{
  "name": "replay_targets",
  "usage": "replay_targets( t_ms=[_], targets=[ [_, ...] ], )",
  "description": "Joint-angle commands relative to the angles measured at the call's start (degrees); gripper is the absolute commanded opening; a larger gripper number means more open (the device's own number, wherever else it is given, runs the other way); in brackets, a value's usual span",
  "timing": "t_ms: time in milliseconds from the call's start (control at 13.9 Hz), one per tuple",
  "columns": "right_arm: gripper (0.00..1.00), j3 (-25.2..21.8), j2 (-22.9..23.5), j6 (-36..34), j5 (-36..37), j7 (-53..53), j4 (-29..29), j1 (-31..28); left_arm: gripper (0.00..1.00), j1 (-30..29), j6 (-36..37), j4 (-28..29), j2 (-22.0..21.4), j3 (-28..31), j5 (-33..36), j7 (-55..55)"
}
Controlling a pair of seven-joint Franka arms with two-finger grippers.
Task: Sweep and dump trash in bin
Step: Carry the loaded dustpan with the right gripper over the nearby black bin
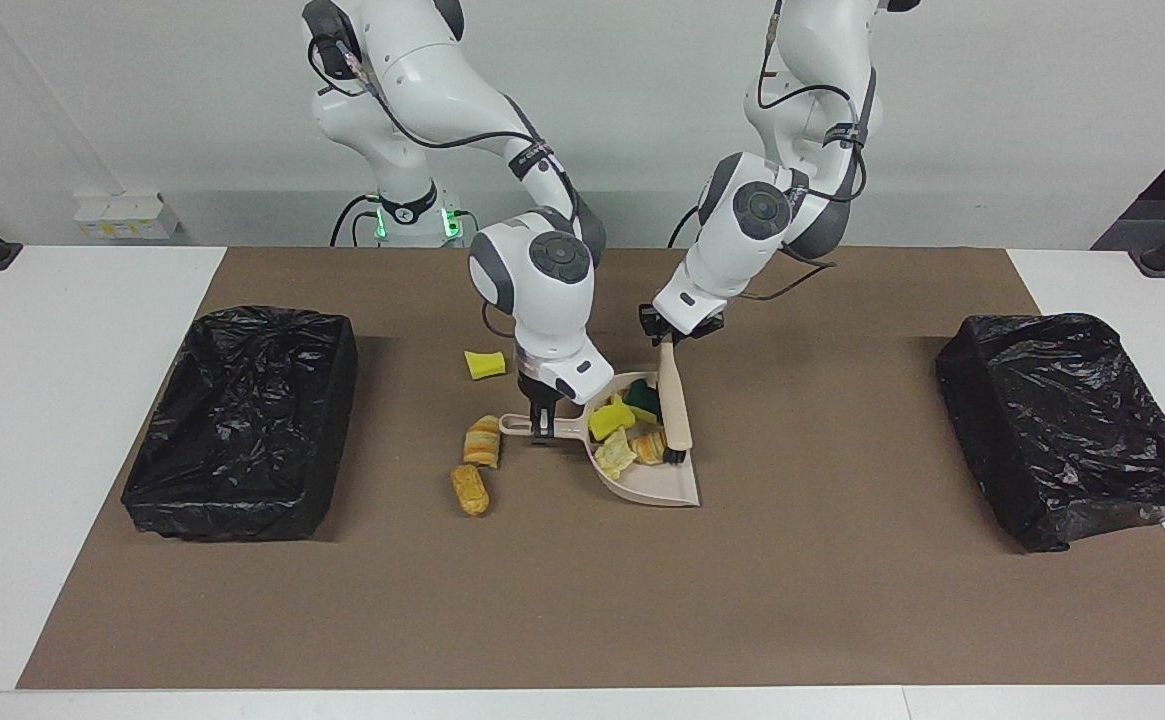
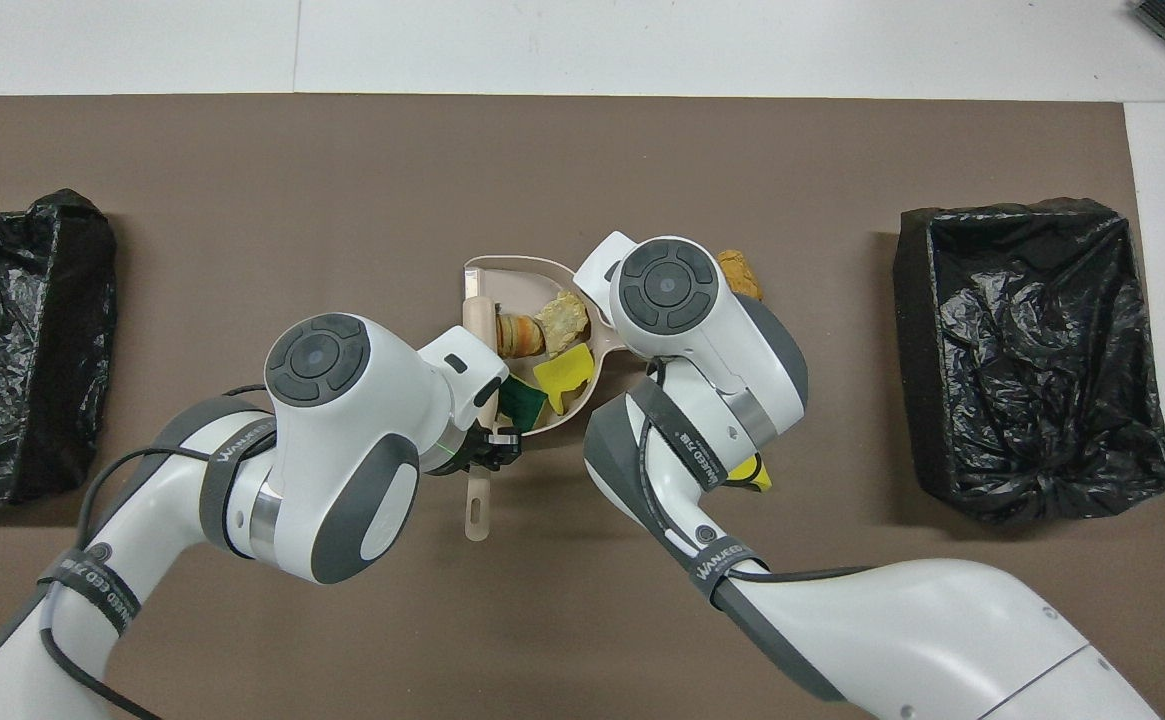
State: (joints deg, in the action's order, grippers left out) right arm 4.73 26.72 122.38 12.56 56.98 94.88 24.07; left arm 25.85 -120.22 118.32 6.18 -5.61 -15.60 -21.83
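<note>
The beige dustpan (image 1: 664, 486) lies mid-mat. My right gripper (image 1: 542, 428) is shut on its handle. My left gripper (image 1: 670, 335) is shut on the beige brush (image 1: 678, 408), whose bristles stand inside the pan. Bunched in the pan beside the brush are a yellow sponge (image 1: 606, 419), a green-backed sponge (image 1: 642, 397) and two pastry pieces (image 1: 632, 450). On the mat toward the right arm's end lie a yellow sponge (image 1: 485, 364) and two pastry pieces (image 1: 483, 441) (image 1: 470, 489). In the overhead view the brush (image 2: 478, 325) crosses the pan (image 2: 502, 268).
A black-lined bin (image 1: 242, 420) stands at the right arm's end of the brown mat. Another black-lined bin (image 1: 1072, 425) stands at the left arm's end. White table borders the mat.
</note>
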Motion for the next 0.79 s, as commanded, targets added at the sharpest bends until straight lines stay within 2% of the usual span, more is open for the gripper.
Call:
replay_targets(
  t_ms=[0, 216, 432, 503, 719],
  targets=[
    [0.0, 0.55, -0.35, 0.58, -1.04, -0.91, 1.27, -0.78, 0.0, -2.98, 3.22, -1.68, -2.13, 0.86, 2.75, 0.47],
    [0.0, 0.55, -0.53, 0.85, -1.04, -0.46, 1.27, -1.57, 0.0, -4.31, 8.67, -3.09, -6.26, 1.13, 8.2, -0.14],
    [0.0, 0.55, -3.41, 0.15, -1.13, 0.41, 1.88, -3.67, 0.0, -5.29, 14.12, -1.34, -10.48, 0.95, 8.65, -0.32],
    [0.0, 0.55, -4.91, -0.46, -1.57, 1.89, 2.49, -4.46, 0.0, -5.02, 14.66, 0.06, -11.54, 0.69, 8.57, -1.28],
    [0.0, 0.55, -12.19, -1.0, -5.95, 9.35, 7.75, -9.9, 0.0, -2.22, 13.0, 9.18, -17.68, 0.16, 8.48, -3.91]
  ],
)
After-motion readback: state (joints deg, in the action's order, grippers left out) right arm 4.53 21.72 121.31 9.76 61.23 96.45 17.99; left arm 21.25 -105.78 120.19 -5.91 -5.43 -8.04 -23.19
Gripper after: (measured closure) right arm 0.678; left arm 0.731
